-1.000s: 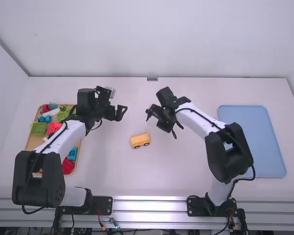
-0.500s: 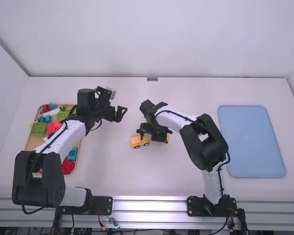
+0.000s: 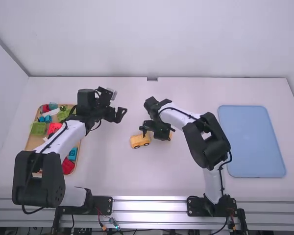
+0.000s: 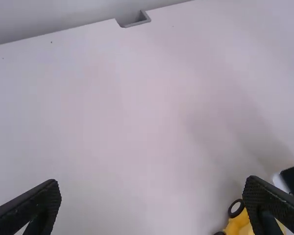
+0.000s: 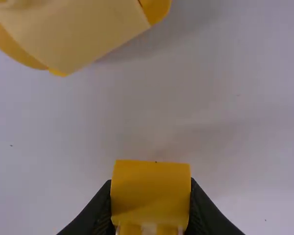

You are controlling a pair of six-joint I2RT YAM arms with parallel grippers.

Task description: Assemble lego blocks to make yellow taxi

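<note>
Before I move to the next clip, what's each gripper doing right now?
Left gripper: open, nothing between its fingers.
Right gripper: closed on a yellow block.

High view, clock over table (image 3: 108,171). Nine o'clock: wooden tray (image 3: 33,142), holding red block (image 3: 54,128), green block (image 3: 38,128), blue block (image 3: 73,153). Three: flat blue tray (image 3: 255,142). Twelve: pale wall (image 3: 152,39).

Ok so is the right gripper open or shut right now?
Shut on a yellow block: the right gripper has its fingers against opposite sides of the block.
</note>
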